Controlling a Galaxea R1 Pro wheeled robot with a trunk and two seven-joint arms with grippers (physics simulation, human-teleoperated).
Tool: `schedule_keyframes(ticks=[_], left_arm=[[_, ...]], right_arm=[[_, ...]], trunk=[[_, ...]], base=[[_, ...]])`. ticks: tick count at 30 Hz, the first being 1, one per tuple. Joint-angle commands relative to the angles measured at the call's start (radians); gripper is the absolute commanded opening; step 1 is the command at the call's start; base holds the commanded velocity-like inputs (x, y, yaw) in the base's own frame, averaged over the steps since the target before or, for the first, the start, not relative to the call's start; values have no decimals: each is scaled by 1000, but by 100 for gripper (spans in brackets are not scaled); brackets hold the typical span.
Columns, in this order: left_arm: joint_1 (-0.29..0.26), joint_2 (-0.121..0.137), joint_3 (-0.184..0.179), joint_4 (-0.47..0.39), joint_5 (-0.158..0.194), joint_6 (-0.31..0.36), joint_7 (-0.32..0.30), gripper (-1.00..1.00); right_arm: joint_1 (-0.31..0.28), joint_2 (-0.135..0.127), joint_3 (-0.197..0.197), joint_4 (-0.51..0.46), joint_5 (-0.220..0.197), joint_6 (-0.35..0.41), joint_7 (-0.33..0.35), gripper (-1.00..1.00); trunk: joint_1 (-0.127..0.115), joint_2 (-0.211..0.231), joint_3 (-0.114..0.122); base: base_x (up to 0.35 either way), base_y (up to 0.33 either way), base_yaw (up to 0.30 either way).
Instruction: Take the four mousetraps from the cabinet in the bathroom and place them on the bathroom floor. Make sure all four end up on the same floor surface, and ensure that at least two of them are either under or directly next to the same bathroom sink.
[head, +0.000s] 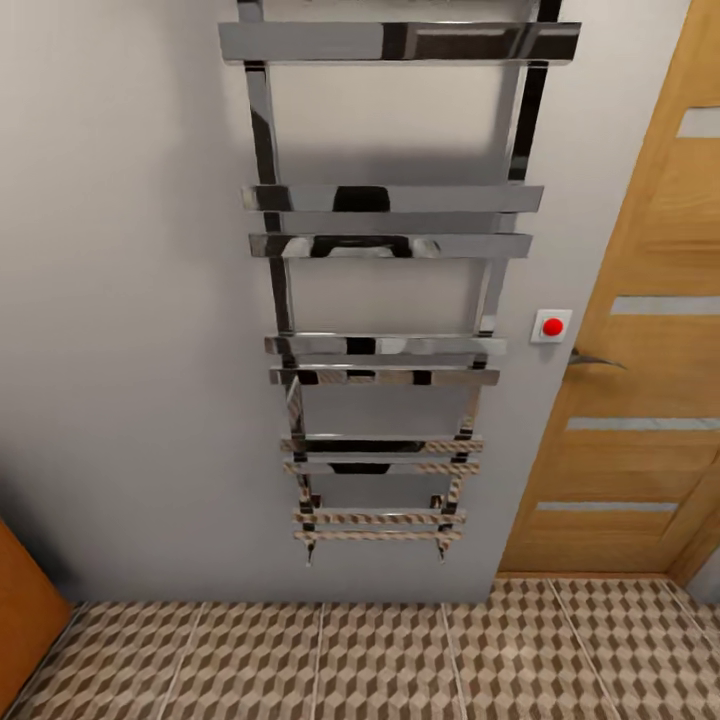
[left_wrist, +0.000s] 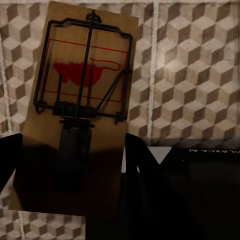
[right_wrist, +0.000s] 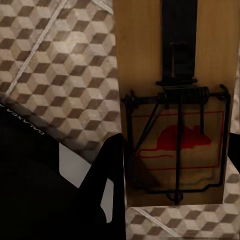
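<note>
Pincers aren't visible from my head camera: I'm facing a chrome towel rail (head: 375, 300) on a grey wall (head: 120, 300), a wooden door (head: 640, 380) beside it with a red button (head: 552, 326) near the handle, cube-patterned bathroom floor (head: 300, 660) below. No sink here, so I reckon I'm mid-transit.

Left wrist: my left pincer (left_wrist: 70, 165) is clamped on a mousetrap (left_wrist: 82, 100), dark finger across the wooden base, tiles beneath. Held flat, probably so it doesn't slip.

Right wrist: right pincer (right_wrist: 177, 45) likewise grips a second mousetrap (right_wrist: 175, 135), red mouse print showing, above the tiles.
</note>
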Motion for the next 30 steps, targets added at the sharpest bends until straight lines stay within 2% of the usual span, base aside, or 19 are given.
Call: schedule_keyframes(ticks=[1,30], left_arm=[[-2,1,-4,-4,-3,3,7,-100],[-1,0,-4,-4,-3,3,7,-100]], right_arm=[[-1,0,-8,0,5,-1,7,-100],[0,0,-8,0,5,-1,7,-100]], trunk=[[0,-1,0],[0,-1,21]], base=[[0,0,-284],[0,0,-283]])
